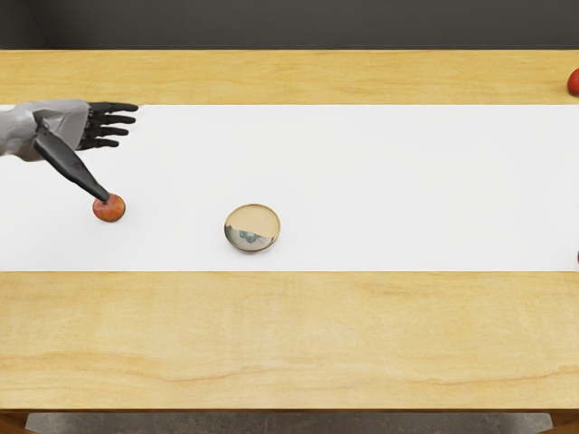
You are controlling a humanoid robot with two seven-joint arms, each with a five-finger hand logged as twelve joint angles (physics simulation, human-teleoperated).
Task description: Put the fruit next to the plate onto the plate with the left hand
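A small red-orange fruit lies on the white runner at the left. The plate, small, round and tan-rimmed, sits to its right, with a gap of bare runner between them. My left hand comes in from the left edge, above and left of the fruit. Its four dark fingers are spread and point right, well above the fruit. The long thumb slants down and its tip touches the top of the fruit. The hand holds nothing. The right arm is out of view.
A white runner crosses the wooden table. Another red fruit shows at the far right edge near the back, and a sliver of something red sits at the right edge lower down.
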